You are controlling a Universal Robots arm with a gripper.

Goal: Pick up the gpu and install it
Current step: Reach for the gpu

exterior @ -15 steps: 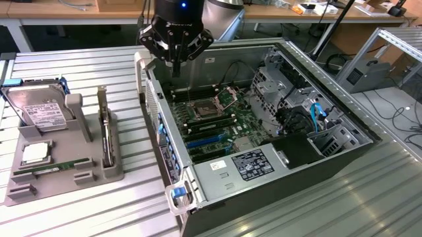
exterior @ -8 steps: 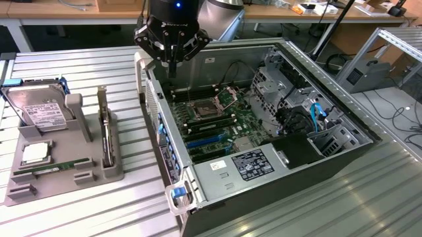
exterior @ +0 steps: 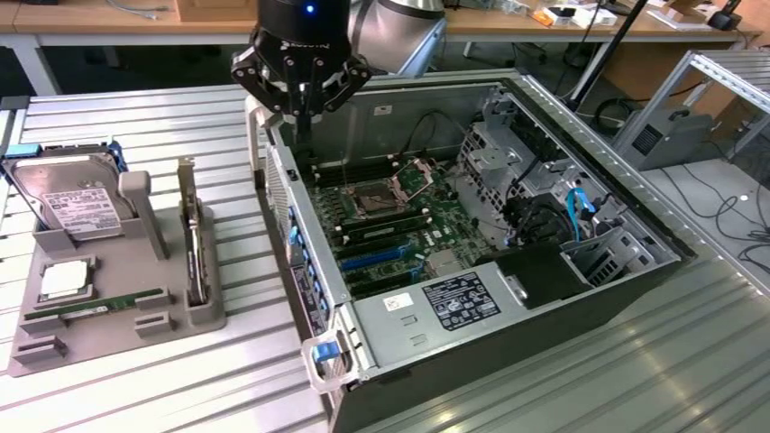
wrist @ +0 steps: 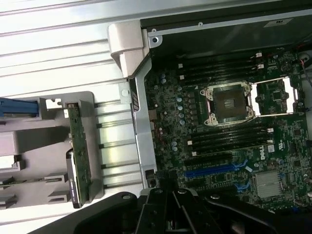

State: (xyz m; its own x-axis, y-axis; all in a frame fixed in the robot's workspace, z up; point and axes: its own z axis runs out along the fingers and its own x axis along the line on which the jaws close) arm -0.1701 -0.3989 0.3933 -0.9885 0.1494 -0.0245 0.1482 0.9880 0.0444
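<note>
**Exterior view.** On the exterior view's left, a gray holder (exterior: 121,336) carries four parts. One hard drive (exterior: 67,206) is propped upright and one gpu (exterior: 191,244) stands on edge in its slot. One square silver chip (exterior: 63,281) lies flat and one RAM stick (exterior: 103,308) stands on its long edge. At the centre of the frame, one open computer case (exterior: 529,361) holds one motherboard (exterior: 398,225) with one bare processor socket (exterior: 367,200). The gripper (exterior: 303,106) hangs at the upper middle over the case's back edge. Its fingers are drawn together on nothing, and it is well apart from the gpu.

**Wrist view.** The gpu (wrist: 78,156) stands edge-on in the holder (wrist: 85,97), near the case's outer wall (wrist: 139,136). Inside the case, the motherboard (wrist: 219,146) shows one open socket (wrist: 229,103) and one blue slot (wrist: 214,170). The gripper (wrist: 168,195) hangs over the board's edge, its fingers together.
</note>
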